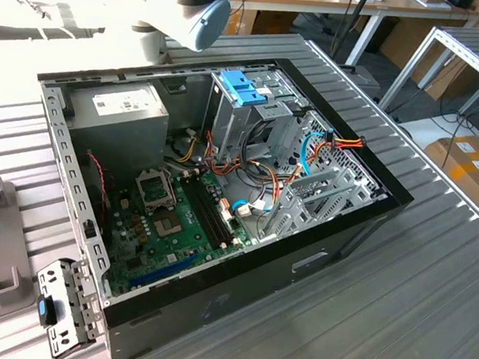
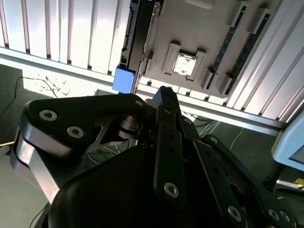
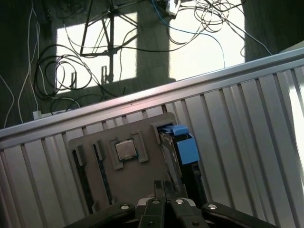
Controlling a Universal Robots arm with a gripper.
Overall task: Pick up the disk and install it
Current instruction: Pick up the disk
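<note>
arm [image 1: 185,3] is silver-grey with a light-blue joint cap, gripper [image 3: 164,186] has matte black linkage bars, silver screw heads

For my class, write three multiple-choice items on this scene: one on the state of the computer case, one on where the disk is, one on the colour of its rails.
1. The computer case is:
A) open
B) closed
C) upside down

2. Where is the disk?
A) inside the computer case
B) in the grey tray
C) on the floor

3. What colour are the disk's rails?
A) red
B) yellow
C) blue

Answers:
1 A, its motherboard lies exposed.
2 B, it stands on edge in a tray slot beside the processor chip.
3 C, the rail end is blue in the first wrist view.
</note>
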